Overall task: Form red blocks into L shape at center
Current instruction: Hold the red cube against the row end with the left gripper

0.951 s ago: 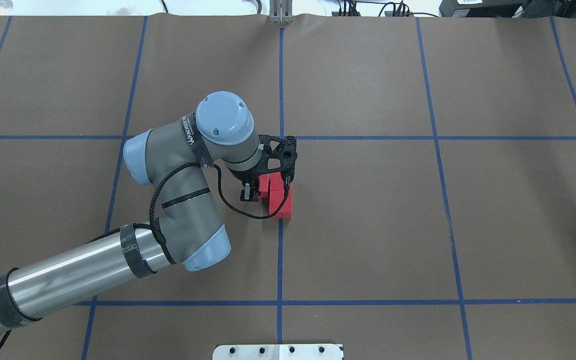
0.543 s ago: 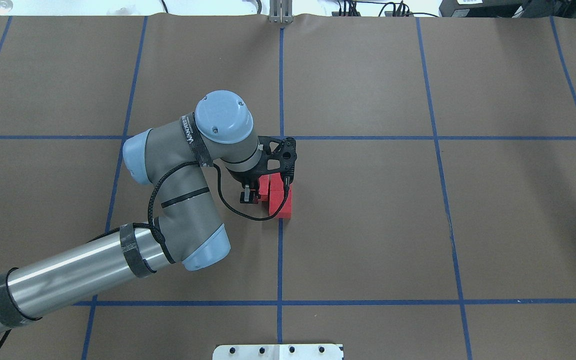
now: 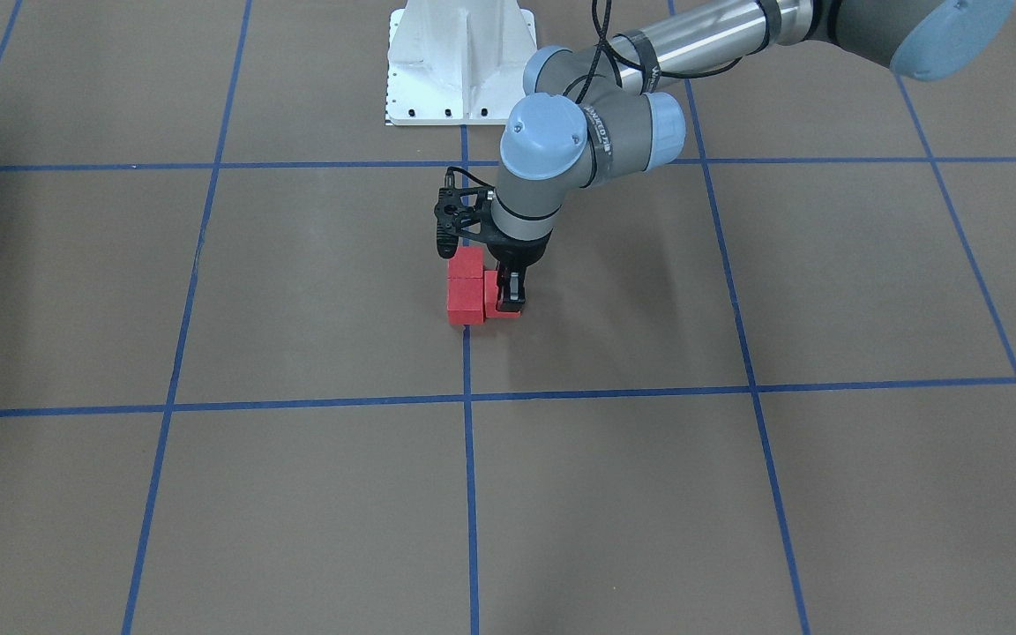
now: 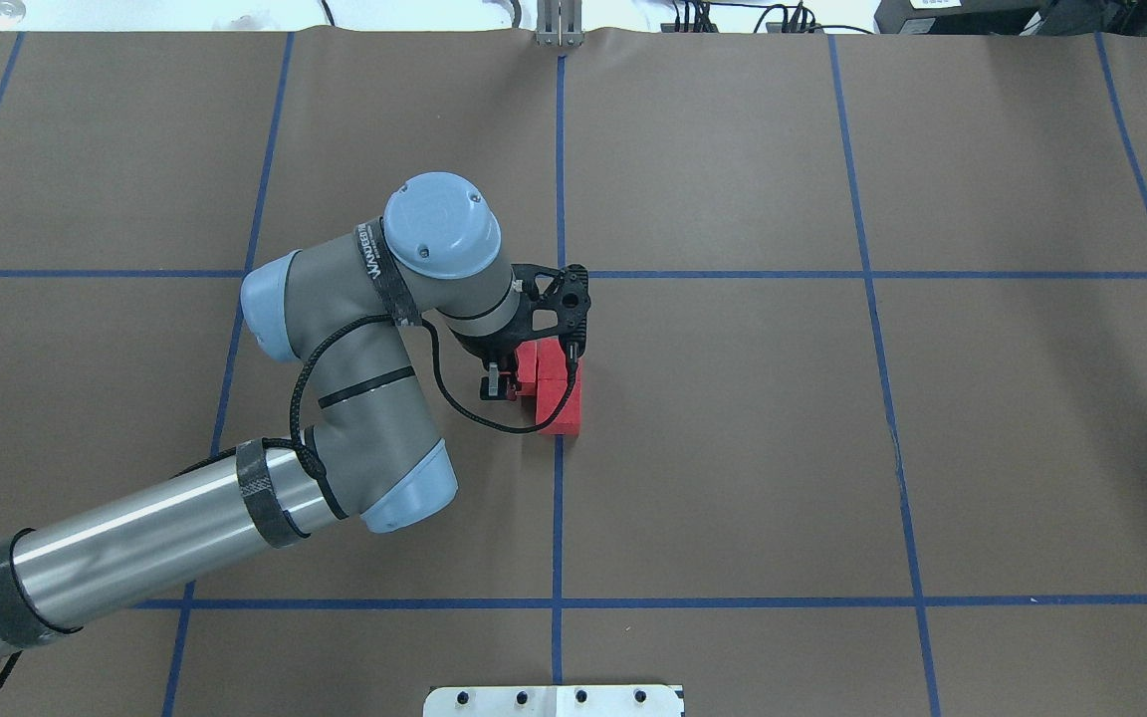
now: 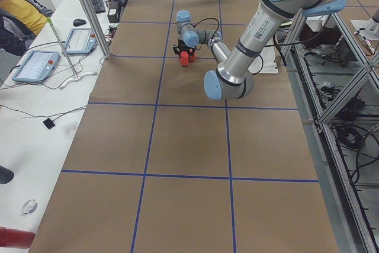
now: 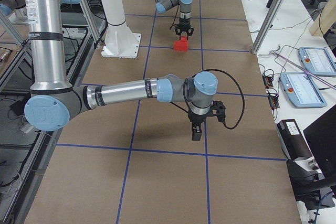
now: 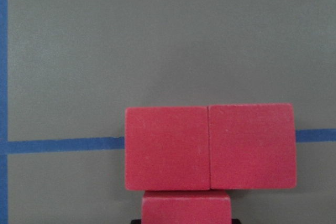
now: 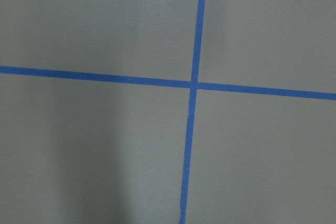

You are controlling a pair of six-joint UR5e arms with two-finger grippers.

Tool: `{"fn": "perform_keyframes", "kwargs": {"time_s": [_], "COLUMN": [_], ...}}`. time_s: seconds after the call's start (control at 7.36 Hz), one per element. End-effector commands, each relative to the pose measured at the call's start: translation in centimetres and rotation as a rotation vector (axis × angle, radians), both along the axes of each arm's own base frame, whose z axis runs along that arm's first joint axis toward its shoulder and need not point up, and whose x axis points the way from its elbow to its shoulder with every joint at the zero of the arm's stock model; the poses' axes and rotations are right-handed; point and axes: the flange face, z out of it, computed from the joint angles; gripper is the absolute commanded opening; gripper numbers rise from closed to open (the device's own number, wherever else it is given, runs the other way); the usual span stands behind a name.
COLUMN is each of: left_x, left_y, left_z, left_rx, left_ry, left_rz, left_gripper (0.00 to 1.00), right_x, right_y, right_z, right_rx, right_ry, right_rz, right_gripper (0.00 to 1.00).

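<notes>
Three red blocks sit at the table's centre on the blue grid line. Two red blocks (image 4: 562,403) (image 3: 465,284) touch in a row, shown side by side in the left wrist view (image 7: 210,146). The third red block (image 3: 501,306) (image 7: 186,207) touches one end block's side, which makes an L. My left gripper (image 4: 500,383) (image 3: 512,295) is down at the table, shut on this third block. My right gripper (image 6: 197,132) shows only in the exterior right view, high over a blue line crossing (image 8: 193,84). I cannot tell whether it is open or shut.
The brown table cover carries a blue tape grid (image 4: 862,274). The robot's white base (image 3: 459,62) stands at the table's near edge. Tablets and cables (image 6: 307,85) lie on a side bench beyond the far edge.
The left arm's wrist and elbow have shifted slightly up and left in the overhead view. The three blocks and the fingers stay where they were.
</notes>
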Motion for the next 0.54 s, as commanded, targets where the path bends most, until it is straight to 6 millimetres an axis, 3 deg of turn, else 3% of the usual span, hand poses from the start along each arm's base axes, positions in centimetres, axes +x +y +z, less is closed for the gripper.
{"fn": "perform_keyframes", "kwargs": {"time_s": [0.0, 0.41], "left_x": [-0.19, -0.11], "left_y": [-0.28, -0.19], "left_z": [0.00, -0.01], "left_rx": [-0.001, -0.001], "left_ry": [0.000, 0.000], "left_rz": [-0.006, -0.005], "left_gripper": [0.21, 0.27], "right_x": [0.04, -0.05], "right_y": [-0.09, -0.10], "right_z": [-0.11, -0.05], "right_rx": [0.001, 0.001], "right_ry": [0.000, -0.001], "right_rz": [0.002, -0.001], "right_gripper": [1.00, 1.00]}}
